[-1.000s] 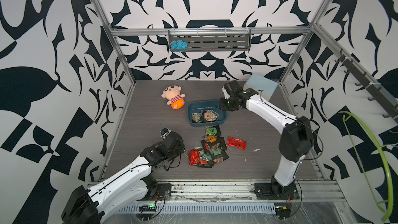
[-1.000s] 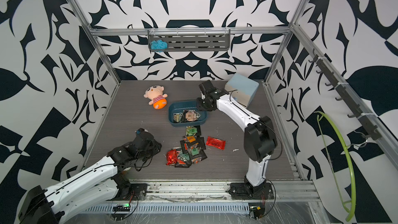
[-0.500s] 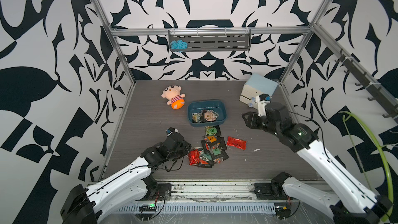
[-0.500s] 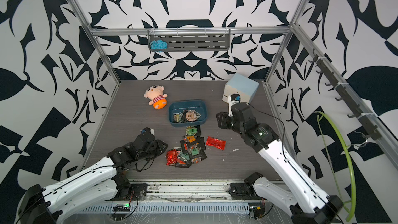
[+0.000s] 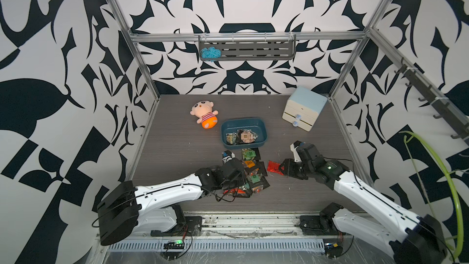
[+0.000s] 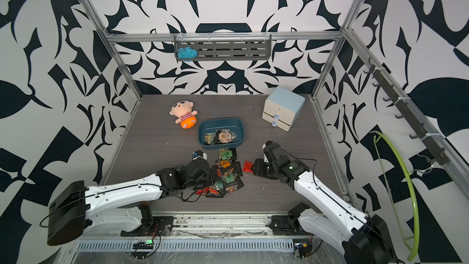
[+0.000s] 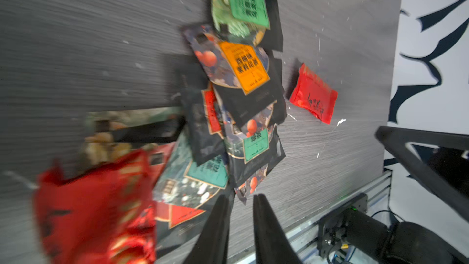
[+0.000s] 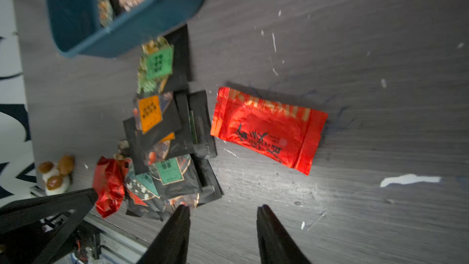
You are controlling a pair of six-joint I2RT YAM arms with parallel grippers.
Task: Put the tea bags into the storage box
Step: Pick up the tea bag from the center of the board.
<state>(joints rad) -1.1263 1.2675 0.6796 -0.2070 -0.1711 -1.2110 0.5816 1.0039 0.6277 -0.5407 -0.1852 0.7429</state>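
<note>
Several tea bags (image 5: pixel 253 173) lie heaped on the grey floor in front of the teal storage box (image 5: pixel 241 124), which holds a few tea bags (image 5: pixel 244 135). A single red tea bag (image 8: pixel 266 130) lies apart, to the right of the heap. My left gripper (image 7: pixel 239 197) sits low at the heap's near edge. Its jaws stand only a narrow gap apart, with the corner of a black sachet (image 7: pixel 243 191) at the tips. My right gripper (image 8: pixel 223 208) is open just above the floor. It sits beside the red tea bag and holds nothing.
A plush doll (image 5: pixel 204 114) lies at the back, left of the box. A cream two-drawer cabinet (image 5: pixel 303 109) stands at the back right. A grey shelf (image 5: pixel 247 50) hangs on the rear wall. A metal rail (image 5: pixel 241 220) runs along the front edge.
My right arm has swung back from the storage box to the front right and come down by the lone red tea bag, jaws wider. My left gripper has moved right onto the heap, jaws narrowing.
</note>
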